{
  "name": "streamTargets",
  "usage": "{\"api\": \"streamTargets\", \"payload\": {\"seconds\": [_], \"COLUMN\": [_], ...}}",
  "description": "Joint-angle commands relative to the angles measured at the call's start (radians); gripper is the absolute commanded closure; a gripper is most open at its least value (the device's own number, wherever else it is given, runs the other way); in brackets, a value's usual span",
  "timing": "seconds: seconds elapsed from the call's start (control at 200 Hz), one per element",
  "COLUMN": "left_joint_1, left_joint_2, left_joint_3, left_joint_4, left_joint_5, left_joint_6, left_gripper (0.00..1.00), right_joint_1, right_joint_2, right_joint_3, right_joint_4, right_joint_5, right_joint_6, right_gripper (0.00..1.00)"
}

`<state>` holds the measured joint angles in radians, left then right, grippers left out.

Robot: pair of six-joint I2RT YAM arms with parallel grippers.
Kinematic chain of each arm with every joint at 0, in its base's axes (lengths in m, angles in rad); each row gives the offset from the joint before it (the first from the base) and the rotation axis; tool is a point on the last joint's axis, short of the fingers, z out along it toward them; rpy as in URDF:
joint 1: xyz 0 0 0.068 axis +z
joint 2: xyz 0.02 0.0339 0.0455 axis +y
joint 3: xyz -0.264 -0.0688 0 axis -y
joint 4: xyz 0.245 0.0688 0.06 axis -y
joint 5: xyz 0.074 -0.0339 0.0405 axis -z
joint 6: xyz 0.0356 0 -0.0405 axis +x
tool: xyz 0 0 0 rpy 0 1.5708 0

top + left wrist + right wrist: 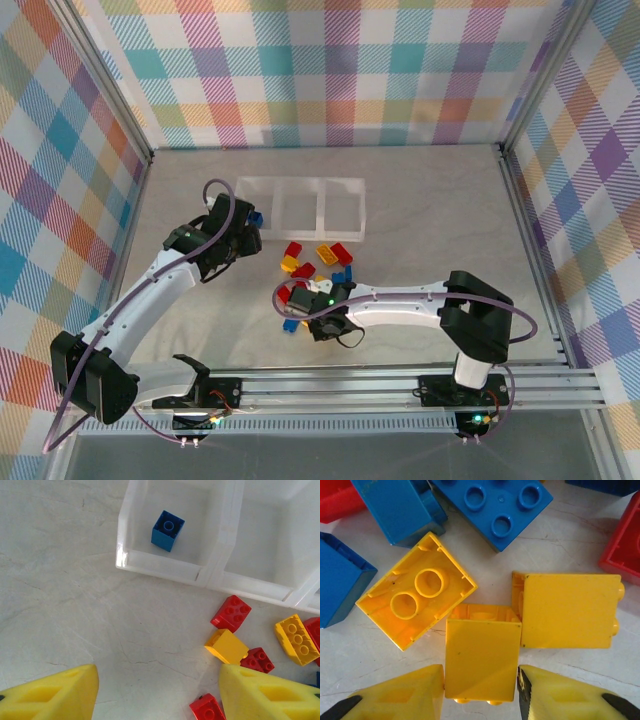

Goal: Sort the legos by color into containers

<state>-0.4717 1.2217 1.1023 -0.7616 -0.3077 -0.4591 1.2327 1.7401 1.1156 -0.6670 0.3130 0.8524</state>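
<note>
Right end effector [481, 692] around yellow brick [481, 650]

Red, blue and yellow legos [327, 254] lie clustered near the clear tray [160, 567] (one blue brick [168, 530] inside).

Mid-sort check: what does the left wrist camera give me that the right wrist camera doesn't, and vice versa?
Left wrist: the clear tray with one blue brick in its end compartment, red bricks loose beside it, and the left gripper open over the table. Right wrist: a close-up of the right gripper flanking a yellow brick, seemingly touching both sides, with an upturned yellow brick and blue bricks nearby. Both: yellow fingers and loose bricks on the table.
</note>
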Motion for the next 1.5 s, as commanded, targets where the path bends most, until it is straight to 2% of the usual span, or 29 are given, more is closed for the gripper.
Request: {"api": "streamTargets", "payload": {"seconds": [0.0, 0.24, 0.52, 0.74, 0.965, 1.205, 1.495], "left_joint_1": [-0.010, -0.011, -0.018, -0.027, -0.043, -0.082, -0.138], "left_joint_2": [0.000, -0.002, -0.047, -0.084, -0.126, -0.111, -0.073], "left_joint_3": [0.027, 0.032, 0.031, 0.012, -0.024, -0.044, -0.031], "left_joint_4": [-0.036, -0.044, -0.031, -0.029, -0.027, -0.022, -0.065], "left_joint_5": [-0.004, -0.008, -0.005, 0.005, 0.011, 0.044, 0.040], "left_joint_6": [0.018, 0.022, 0.015, 0.001, -0.031, -0.059, -0.067], "left_gripper": [0.36, 0.36, 0.34, 0.34, 0.34, 0.34, 0.35], "right_joint_1": [-0.013, -0.022, -0.035, -0.129, -0.291, -0.489, -0.660], "right_joint_2": [-0.001, -0.009, -0.124, -0.208, -0.231, -0.133, 0.164], "right_joint_3": [-0.017, -0.023, 0.006, 0.058, 0.125, 0.252, 0.528], "right_joint_4": [0.014, 0.018, -0.032, -0.054, -0.015, 0.056, 0.049], "right_joint_5": [-0.018, -0.032, -0.017, -0.045, -0.054, -0.092, -0.162], "right_joint_6": [-0.009, -0.027, -0.088, -0.233, -0.408, -0.595, -0.676], "right_gripper": [0.59, 0.67, 0.68, 0.69, 0.69, 0.68, 0.68]}}
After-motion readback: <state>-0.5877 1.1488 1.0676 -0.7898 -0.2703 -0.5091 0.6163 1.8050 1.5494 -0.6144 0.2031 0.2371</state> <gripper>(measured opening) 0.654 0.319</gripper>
